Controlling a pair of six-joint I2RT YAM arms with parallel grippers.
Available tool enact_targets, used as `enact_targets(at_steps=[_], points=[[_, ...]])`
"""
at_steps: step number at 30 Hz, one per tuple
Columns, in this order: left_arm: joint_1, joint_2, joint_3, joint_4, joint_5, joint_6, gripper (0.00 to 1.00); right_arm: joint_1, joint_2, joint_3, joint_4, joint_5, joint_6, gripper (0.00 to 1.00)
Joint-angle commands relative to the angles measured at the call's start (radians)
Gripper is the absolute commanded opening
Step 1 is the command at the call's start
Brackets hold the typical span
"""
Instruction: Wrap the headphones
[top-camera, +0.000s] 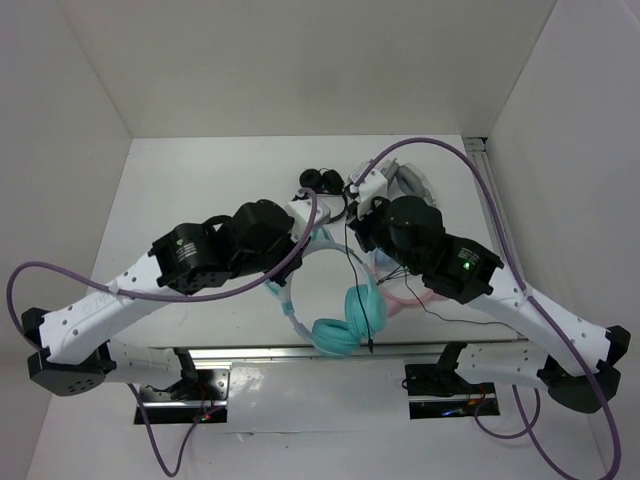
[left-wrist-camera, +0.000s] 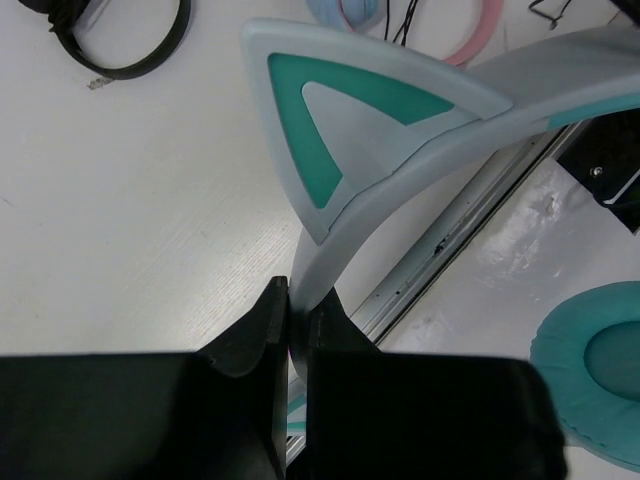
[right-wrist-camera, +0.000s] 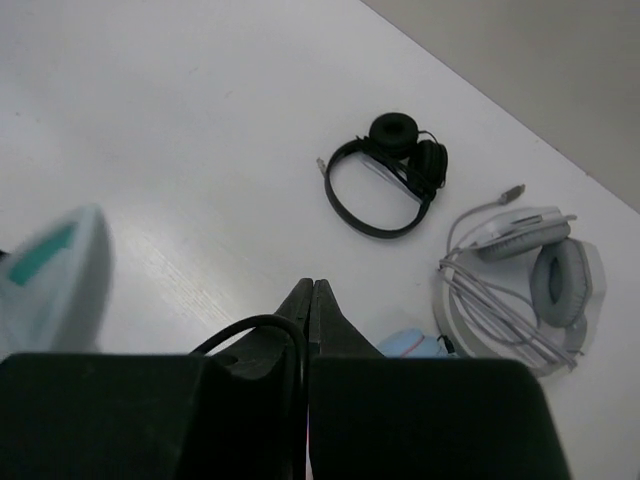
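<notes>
- Teal over-ear headphones (top-camera: 338, 336) with a white-and-teal headband and cat ears hung above the near middle of the white table (top-camera: 200, 180), between the two arms.
- Their long axis ran roughly far to near in the top view. The headband arched from under the left arm's wrist down to the two ear cups by the front rail, one cushion facing up.
- Left claw (left-wrist-camera: 297, 320) was clamped narrow on the grey-white headband just below one cat ear (left-wrist-camera: 330, 130), whose tip pointed away from the claw.
- Right claw (right-wrist-camera: 311, 300) was closed tight, and the thin black cable (right-wrist-camera: 250, 320) arched over one finger into the seam between them, apparently pinched.
- From that claw the cable ran toward the near edge, crossing an ear cup to its plug by the rail.
- Small black headphones (right-wrist-camera: 396, 131) and a grey-white headset (right-wrist-camera: 560, 280) lay at the far side.
- Pink-and-blue headphones (top-camera: 405, 299) lay just right of the teal cups.
</notes>
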Motion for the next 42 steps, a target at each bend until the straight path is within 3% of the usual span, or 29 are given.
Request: enact_targets(at_steps=[1, 5, 13, 18, 22, 34, 42], points=[[-0.005, -0.084, 0.061, 0.099, 0.051, -0.016, 0.0, 0.008, 0.008, -0.047, 0.082, 0.124, 0.021, 0.0], [-0.005, -0.144, 0.091, 0.099, 0.022, -0.049, 0.0, -0.004, -0.004, -0.103, 0.12, 0.151, 0.032, 0.0], [-0.005, -0.291, 0.11, 0.191, 0.074, -0.099, 0.0, -0.082, -0.016, -0.175, 0.172, 0.012, 0.072, 0.0], [-0.005, -0.374, 0.078, 0.26, 0.021, -0.17, 0.0, -0.093, -0.076, -0.256, 0.278, -0.08, 0.082, 0.03], [-0.005, -0.434, 0.045, 0.326, -0.086, -0.262, 0.0, -0.093, -0.107, -0.36, 0.387, -0.212, 0.092, 0.03], [-0.005, -0.483, 0.021, 0.357, -0.469, -0.495, 0.0, -0.082, -0.107, -0.563, 0.655, -0.393, 0.17, 0.02], [-0.005, -0.426, 0.073, 0.317, -0.754, -0.57, 0.0, 0.086, -0.107, -0.617, 0.686, -0.376, 0.161, 0.0]])
